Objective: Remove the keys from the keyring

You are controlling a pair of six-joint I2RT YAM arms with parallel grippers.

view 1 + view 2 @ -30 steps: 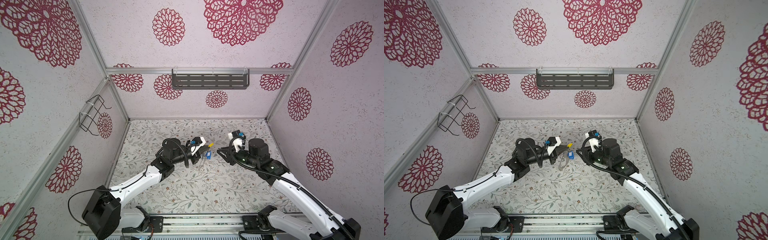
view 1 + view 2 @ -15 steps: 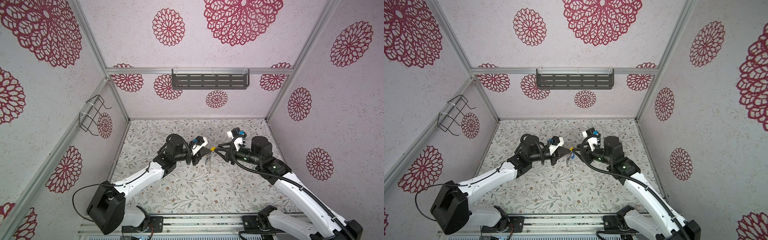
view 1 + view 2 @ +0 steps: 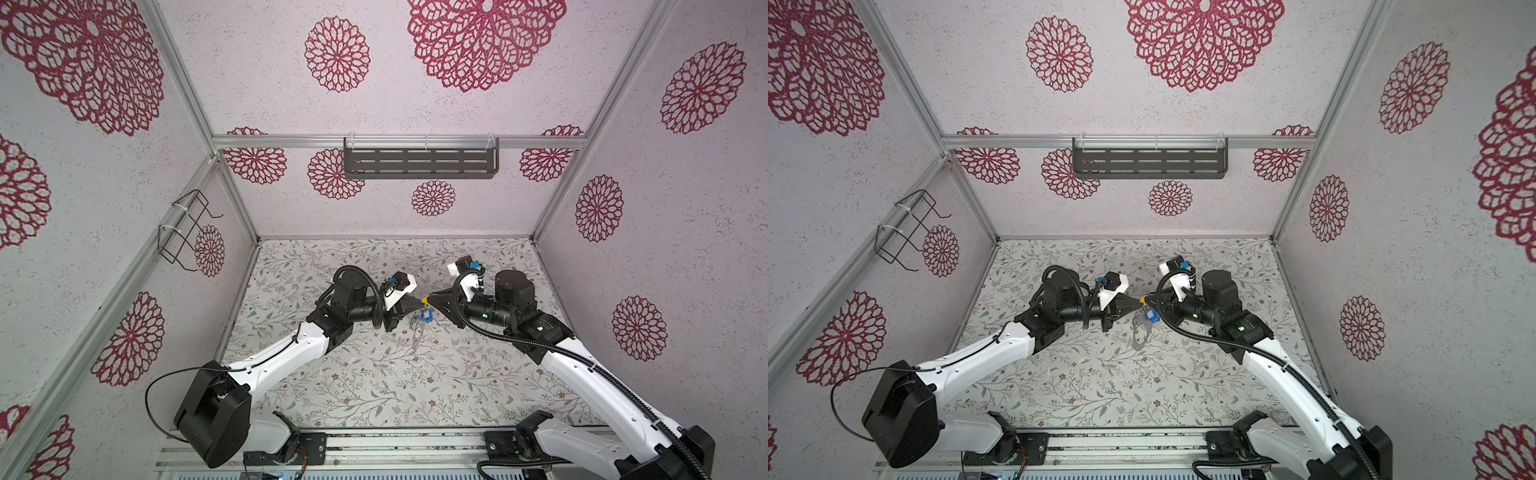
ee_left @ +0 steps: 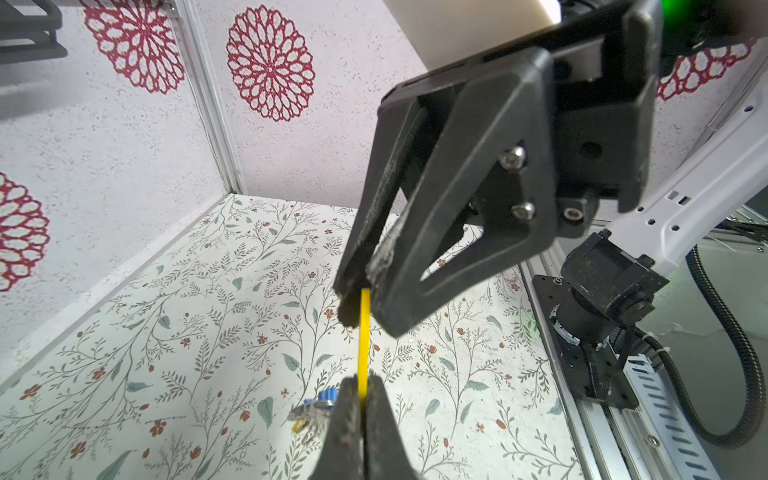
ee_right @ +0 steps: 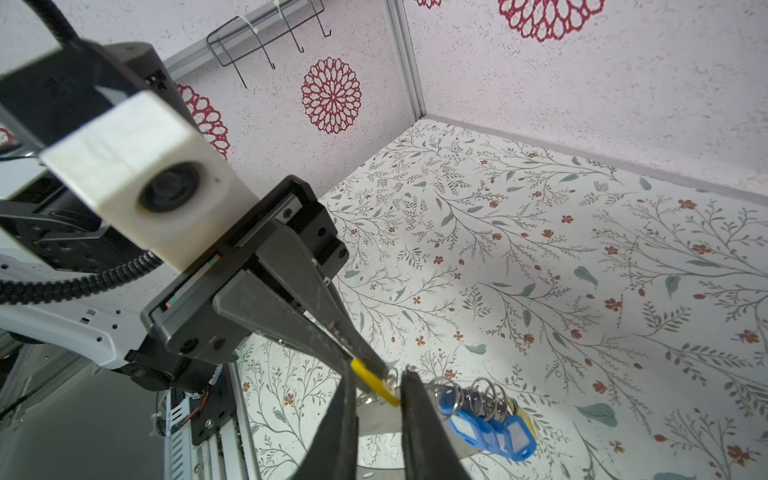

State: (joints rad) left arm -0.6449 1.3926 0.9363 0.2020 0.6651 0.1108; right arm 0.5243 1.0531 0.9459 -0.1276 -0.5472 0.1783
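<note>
My left gripper [image 4: 362, 386] is shut on one end of a yellow key tag [image 4: 364, 340], seen edge-on. The tag's other end lies between the fingers of my right gripper [image 5: 380, 378]. These stand a little apart, and one finger [image 5: 419, 415] touches the tag [image 5: 372, 380]. Both top views show the two grippers [image 3: 419, 300] [image 3: 430, 297] tip to tip above the middle of the floor. Blue key tags [image 5: 490, 432] on silver loops hang on the grey keyring [image 3: 1142, 332], which dangles below the grippers.
A floral mat [image 3: 374, 374] covers the floor between patterned walls. A dark slotted shelf [image 3: 419, 162] hangs on the back wall and a wire rack [image 3: 183, 228] on the left wall. Arm bases and a rail [image 3: 374, 449] line the front edge.
Over the last second the right gripper moved left to the yellow tag held by the left gripper, and its jaws have narrowed around the tag's end. The left gripper shifted slightly right, still shut.
</note>
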